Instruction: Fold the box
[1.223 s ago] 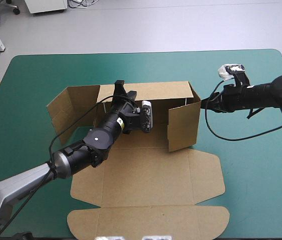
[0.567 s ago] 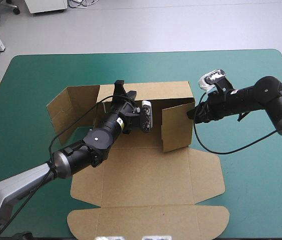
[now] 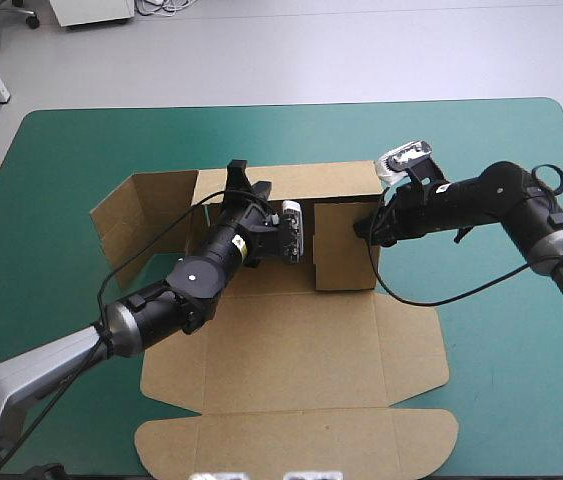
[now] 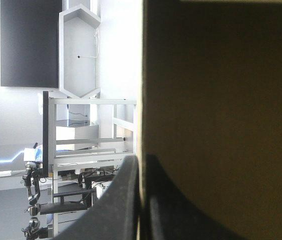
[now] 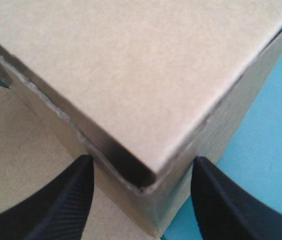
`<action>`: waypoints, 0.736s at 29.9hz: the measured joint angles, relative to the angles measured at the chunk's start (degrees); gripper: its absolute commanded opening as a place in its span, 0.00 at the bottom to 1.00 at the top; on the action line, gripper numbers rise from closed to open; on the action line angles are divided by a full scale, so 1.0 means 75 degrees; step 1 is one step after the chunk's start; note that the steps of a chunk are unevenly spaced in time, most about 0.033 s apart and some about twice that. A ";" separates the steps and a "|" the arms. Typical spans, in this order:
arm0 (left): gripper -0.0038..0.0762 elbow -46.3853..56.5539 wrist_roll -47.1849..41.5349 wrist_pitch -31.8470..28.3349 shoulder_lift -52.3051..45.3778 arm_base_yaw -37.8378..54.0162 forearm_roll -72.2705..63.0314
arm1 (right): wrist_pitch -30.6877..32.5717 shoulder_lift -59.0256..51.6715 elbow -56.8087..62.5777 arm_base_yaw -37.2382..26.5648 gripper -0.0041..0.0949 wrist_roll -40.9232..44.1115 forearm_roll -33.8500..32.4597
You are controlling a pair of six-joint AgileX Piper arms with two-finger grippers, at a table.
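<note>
A brown box (image 3: 291,350) lies mid-frame on the teal-green desk (image 3: 521,400), its long axis running left to right and its lid flaps toward the bottom edge. Since earlier, its right side wall has swung further inward. The left claw (image 3: 246,180) pinches the raised back wall. The right claw (image 3: 361,228), fingers spread, straddles the swung wall's corner.

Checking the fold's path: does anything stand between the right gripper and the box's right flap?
Nothing visible does. The right gripper is at the right flap, its open fingers astride the flap's corner.
</note>
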 measured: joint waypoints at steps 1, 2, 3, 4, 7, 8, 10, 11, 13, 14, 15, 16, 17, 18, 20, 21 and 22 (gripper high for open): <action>0.03 0.0000 0.0000 0.0000 0.0000 0.0000 0.0000 | -0.0053 0.0011 0.0000 0.0033 0.59 0.0138 -0.0068; 0.03 0.0000 0.0000 0.0000 0.0000 0.0000 0.0000 | -0.0095 0.0026 0.0000 0.0048 0.59 0.0247 -0.0102; 0.03 0.0000 0.0000 -0.0007 0.0000 0.0000 0.0000 | -0.0169 0.0034 0.0000 0.0075 0.59 0.0400 -0.0105; 0.03 0.0000 0.0000 -0.0007 0.0000 0.0000 0.0000 | -0.0215 0.0034 0.0000 0.0081 0.59 0.0486 -0.0113; 0.03 0.0000 0.0000 -0.0007 0.0000 0.0000 0.0000 | -0.0437 0.0077 0.0000 0.0151 0.59 0.0776 -0.0162; 0.04 0.0000 0.0000 -0.0007 0.0000 0.0000 0.0000 | -0.0534 0.0092 0.0000 0.0200 0.59 0.0894 -0.0190; 0.03 0.0000 0.0000 0.0002 0.0000 0.0000 0.0000 | -0.0782 0.0095 0.0003 0.0363 0.57 0.1188 -0.0393; 0.03 0.0000 0.0000 0.0016 0.0000 0.0000 0.0000 | -0.0910 0.0095 0.0003 0.0461 0.55 0.1384 -0.0567; 0.03 0.0000 0.0000 0.0043 0.0000 0.0000 0.0000 | -0.1144 0.0095 0.0009 0.0627 0.51 0.1765 -0.0975; 0.03 0.0000 0.0000 0.0053 0.0000 0.0000 0.0000 | -0.1234 0.0095 0.0009 0.0700 0.48 0.1944 -0.1171; 0.03 0.0000 0.0000 0.0060 0.0000 0.0000 0.0000 | -0.1303 0.0095 0.0009 0.0751 0.47 0.2084 -0.1344; 0.03 0.0000 0.0000 0.0060 0.0000 0.0000 0.0010 | -0.1347 0.0095 0.0009 0.0779 0.45 0.2186 -0.1449; 0.03 0.0000 0.0000 0.0060 0.0000 0.0000 0.0022 | -0.1368 0.0095 0.0009 0.0795 0.43 0.2242 -0.1532; 0.03 0.0000 0.0000 0.0060 0.0000 0.0000 0.0040 | -0.1380 0.0095 0.0009 0.0795 0.42 0.2282 -0.1586; 0.03 0.0000 0.0000 0.0052 0.0000 0.0000 0.0048 | -0.1397 0.0095 0.0009 0.0795 0.38 0.2303 -0.1663; 0.03 0.0000 0.0000 0.0045 0.0000 0.0000 0.0048 | -0.1403 0.0095 0.0009 0.0795 0.35 0.2303 -0.1689; 0.03 0.0000 0.0000 0.0046 0.0000 0.0000 0.0048 | -0.1412 0.0095 0.0009 0.0795 0.33 0.2311 -0.1705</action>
